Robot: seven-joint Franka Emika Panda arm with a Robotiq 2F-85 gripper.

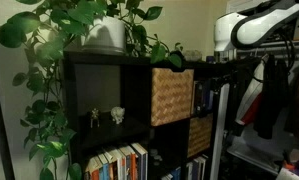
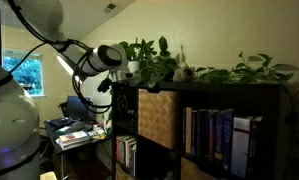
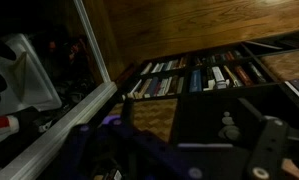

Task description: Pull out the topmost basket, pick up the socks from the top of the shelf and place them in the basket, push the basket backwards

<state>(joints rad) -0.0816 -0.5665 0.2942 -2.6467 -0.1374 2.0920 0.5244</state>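
Robot arm next to the black shelf (image 1: pixel 99 60)
At the left of the frame the gripper (image 2: pixel 107 88) hangs with fingers apart, holding nothing. The topmost basket (image 1: pixel 172 96) sits in the shelf.

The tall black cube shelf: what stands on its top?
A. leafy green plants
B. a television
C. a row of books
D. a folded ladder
A: leafy green plants spread over the top of the tall black cube shelf in both exterior views, one in a white pot, while the books stand inside compartments.
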